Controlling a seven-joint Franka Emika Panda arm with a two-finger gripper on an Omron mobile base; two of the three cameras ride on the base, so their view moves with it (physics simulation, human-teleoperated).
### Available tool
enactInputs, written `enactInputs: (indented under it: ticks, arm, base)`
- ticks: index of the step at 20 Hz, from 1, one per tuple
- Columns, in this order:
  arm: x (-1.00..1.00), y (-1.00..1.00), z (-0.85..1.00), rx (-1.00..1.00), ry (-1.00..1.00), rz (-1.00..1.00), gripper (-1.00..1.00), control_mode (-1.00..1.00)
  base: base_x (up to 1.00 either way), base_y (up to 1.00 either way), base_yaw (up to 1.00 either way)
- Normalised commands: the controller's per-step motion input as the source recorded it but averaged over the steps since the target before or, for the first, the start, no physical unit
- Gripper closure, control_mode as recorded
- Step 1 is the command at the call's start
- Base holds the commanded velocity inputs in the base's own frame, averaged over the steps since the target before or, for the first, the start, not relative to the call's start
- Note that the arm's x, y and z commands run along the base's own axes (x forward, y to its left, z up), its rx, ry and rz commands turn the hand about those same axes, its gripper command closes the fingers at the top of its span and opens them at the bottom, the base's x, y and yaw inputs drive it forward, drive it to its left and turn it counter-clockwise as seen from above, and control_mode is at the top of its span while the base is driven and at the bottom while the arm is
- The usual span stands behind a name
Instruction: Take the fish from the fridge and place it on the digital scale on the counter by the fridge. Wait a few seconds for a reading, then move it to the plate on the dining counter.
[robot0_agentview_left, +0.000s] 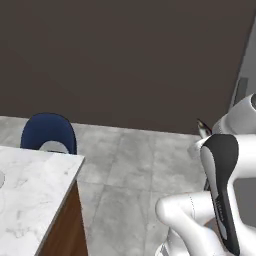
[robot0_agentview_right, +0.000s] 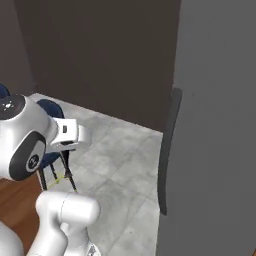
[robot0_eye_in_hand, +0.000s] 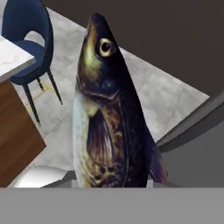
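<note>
Gripper (robot0_agentview_right: 85, 134) is closed on the fish (robot0_eye_in_hand: 109, 109), which it carries in the air above the tiled floor (robot0_agentview_left: 135, 170). From the hand view the fish stands along the line of the fingers: its tail end is down at the fingers and out of sight, its head with the round eye points away from the hand, and the paler belly is turned to one side. So the long axis of the fish continues the axis of the gripper and does not cross it.

Looking outward, the dining counter (robot0_agentview_left: 35, 195) with its marble top and brown wood side lies to the robot's left and low, with a blue chair (robot0_agentview_left: 48, 132) at its far end. The grey fridge (robot0_agentview_right: 215, 150) stands close on the right, its dark handle (robot0_agentview_right: 167, 150) near the arm. The plate (robot0_agentview_left: 1, 179) is perhaps the pale curved edge at the left border of the left base view; I cannot tell for sure.

In my judgement the fish is now between fridge and counter, and the coming move must go leftward and downward, with the hand turned so the fish can lie flat on the plate
</note>
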Motion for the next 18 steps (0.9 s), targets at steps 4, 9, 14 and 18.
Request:
enactInputs:
  ticks: [4,9,14,18]
  arm:
    - [0.00,0.00,0.00,0.00,0.00,0.00,1.00,1.00]
    - [0.00,0.00,0.00,0.00,0.00,0.00,1.00,1.00]
    - [0.00,0.00,0.00,0.00,0.00,0.00,1.00,1.00]
    - [0.00,0.00,0.00,0.00,0.00,0.00,1.00,1.00]
  base:
    - [0.64,0.18,0.39]
    - [1.00,0.06,0.09]
    - [0.80,0.34,0.15]
    - [0.09,0.54,0.61]
